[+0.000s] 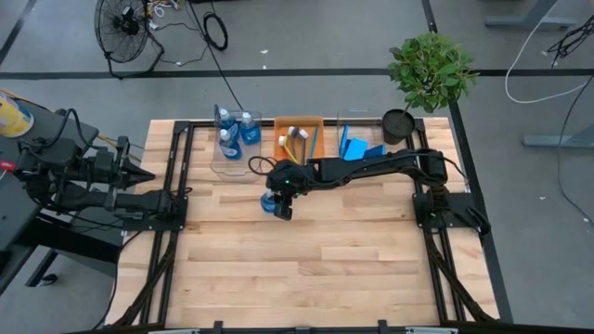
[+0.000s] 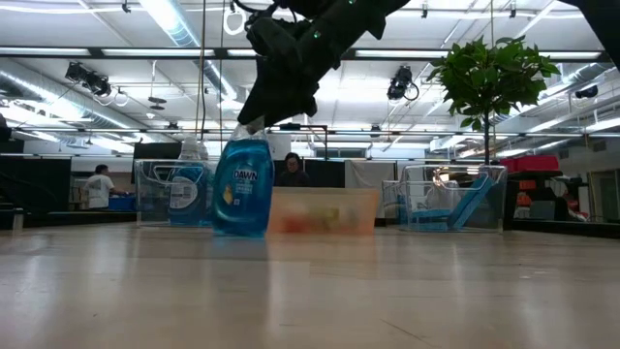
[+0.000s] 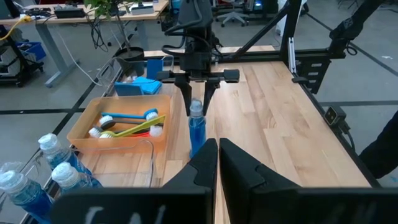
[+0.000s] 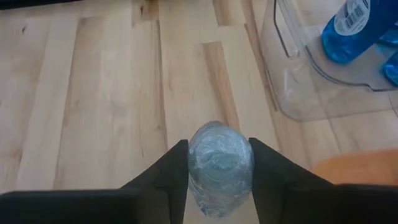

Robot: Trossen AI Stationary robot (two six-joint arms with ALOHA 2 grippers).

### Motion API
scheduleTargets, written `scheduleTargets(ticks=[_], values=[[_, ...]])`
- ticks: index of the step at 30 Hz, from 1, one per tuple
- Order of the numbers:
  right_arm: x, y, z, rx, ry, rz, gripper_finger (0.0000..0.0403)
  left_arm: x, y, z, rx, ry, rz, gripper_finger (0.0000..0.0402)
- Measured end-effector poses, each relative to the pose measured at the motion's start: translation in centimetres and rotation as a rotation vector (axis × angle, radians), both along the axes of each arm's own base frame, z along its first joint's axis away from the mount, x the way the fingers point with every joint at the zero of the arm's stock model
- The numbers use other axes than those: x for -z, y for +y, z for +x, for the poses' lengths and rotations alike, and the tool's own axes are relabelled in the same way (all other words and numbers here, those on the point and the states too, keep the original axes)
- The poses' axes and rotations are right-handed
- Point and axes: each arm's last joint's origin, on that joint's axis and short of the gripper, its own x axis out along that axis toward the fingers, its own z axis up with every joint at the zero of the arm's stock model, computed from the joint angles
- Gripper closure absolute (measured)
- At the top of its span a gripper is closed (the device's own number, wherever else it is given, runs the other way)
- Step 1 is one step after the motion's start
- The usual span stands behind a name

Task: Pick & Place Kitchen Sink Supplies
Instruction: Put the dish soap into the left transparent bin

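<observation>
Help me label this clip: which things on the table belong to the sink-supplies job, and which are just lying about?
Job: bottle standing on the table, right gripper around its cap; bottles in the clear bin; brushes in the orange bin; sponges.
Lying about: potted plant; floor fan; left gripper, shut, waiting.

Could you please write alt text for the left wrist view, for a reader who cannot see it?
The right gripper straddles the cap of a blue bottle standing upright on the wooden table, beside an orange bin of brushes.
</observation>
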Motion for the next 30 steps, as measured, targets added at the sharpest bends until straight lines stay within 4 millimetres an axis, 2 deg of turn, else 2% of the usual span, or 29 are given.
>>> scheduleTargets(ticks=[14, 22, 27, 30], values=[[-0.3, -0.5, -0.3, 0.001, 0.01, 0.003, 0.0142, 0.0, 0.0, 0.0, 0.0, -0.001, 0.0, 0.0378], [-4.2, -0.2, -2.1, -0.049, -0.054, -0.048, 0.0125, 0.0, 0.0, 0.0, -0.001, 0.0, 0.0, 0.0378], [-6.9, 0.4, -3.5, -0.066, -0.118, -0.054, 0.0131, 0.0, 0.0, 0.0, -0.001, 0.0, 0.0, 0.0378], [-7.9, 1.1, -4.0, -0.09, -0.138, -0.064, 0.0141, 0.0, 0.0, 0.0, -0.001, 0.0, 0.0, 0.0378]])
